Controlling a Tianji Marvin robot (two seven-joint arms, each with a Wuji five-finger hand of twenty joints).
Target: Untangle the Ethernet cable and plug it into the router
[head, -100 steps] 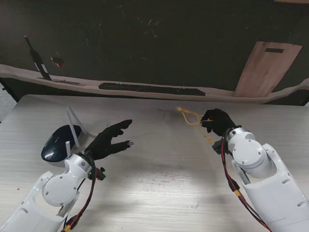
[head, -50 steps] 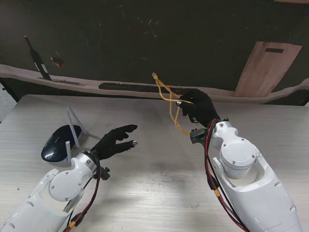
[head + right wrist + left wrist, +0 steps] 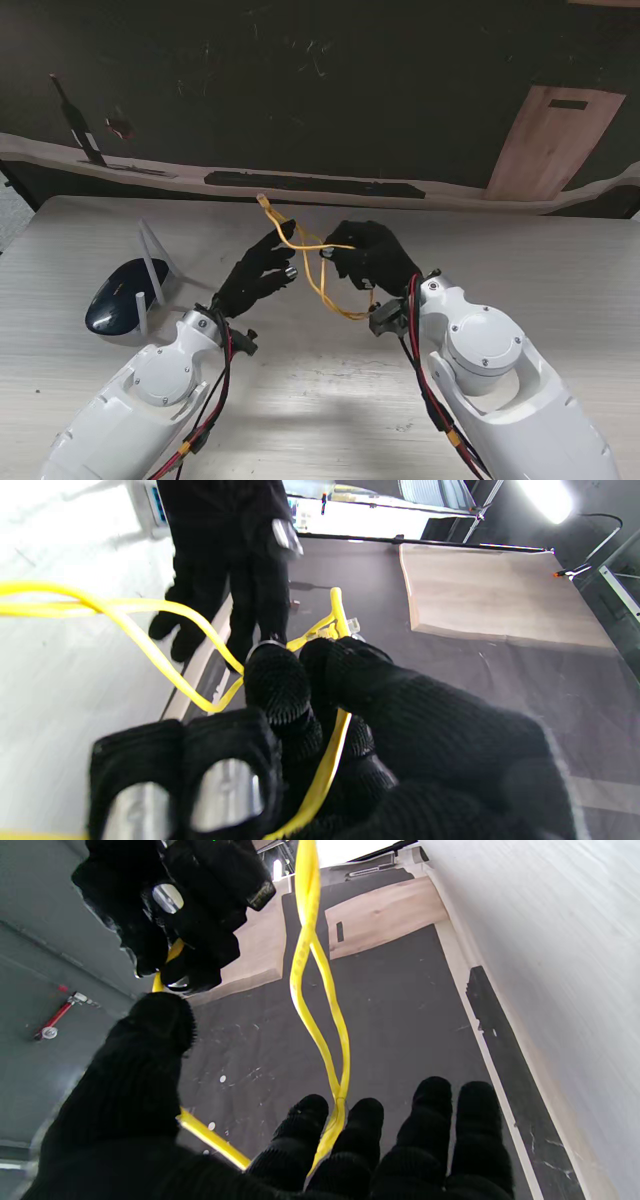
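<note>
A yellow Ethernet cable (image 3: 343, 314) hangs in twisted loops above the middle of the table, its clear plug (image 3: 262, 201) sticking up at the far end. My right hand (image 3: 365, 256) is shut on the cable (image 3: 327, 765), with a second plug (image 3: 350, 625) beside its fingertips. My left hand (image 3: 258, 276) is open right next to it, fingers spread. One strand (image 3: 306, 900) runs between two of its fingers (image 3: 305, 1125) and the thumb stands apart. The dark blue router (image 3: 118, 297) with white antennas (image 3: 152, 258) lies on the table to the left, apart from both hands.
The pale wood table (image 3: 320, 400) ends at a far edge with a dark strip (image 3: 315, 184) along it. A wooden board (image 3: 555, 140) leans at the back right. A black bottle (image 3: 78, 128) stands at the back left beyond the table.
My right hand lifted the cable higher and carried it left toward the centre. My left hand moved right and up until its fingers met the hanging strands.
</note>
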